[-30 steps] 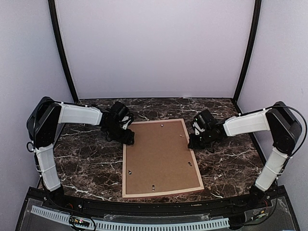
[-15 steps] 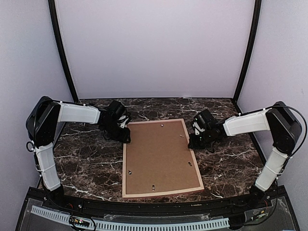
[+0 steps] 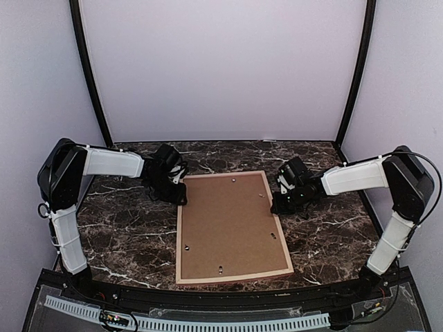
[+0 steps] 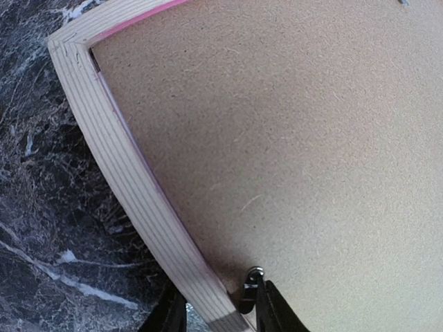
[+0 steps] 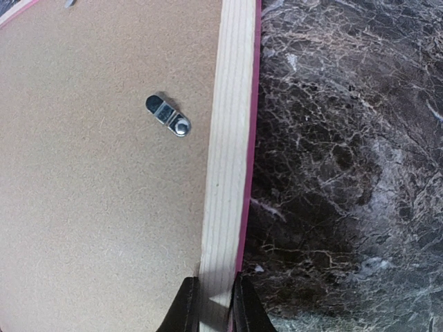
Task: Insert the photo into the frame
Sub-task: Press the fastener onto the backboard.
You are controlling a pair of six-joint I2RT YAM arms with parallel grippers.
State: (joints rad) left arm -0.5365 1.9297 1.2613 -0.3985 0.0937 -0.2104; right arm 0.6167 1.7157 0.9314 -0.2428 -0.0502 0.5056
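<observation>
Top camera: high, behind the near edge, looking down on the whole table (image 3: 124, 235). Wrist cameras: very close, looking down at opposite long sides of the frame (image 4: 131, 200); top view covers both.

One frame (image 3: 234, 277), one brown backing board (image 3: 228, 221), one marble table (image 3: 124, 235), two claws: left claw (image 3: 182, 198), right claw (image 3: 275, 206).
</observation>
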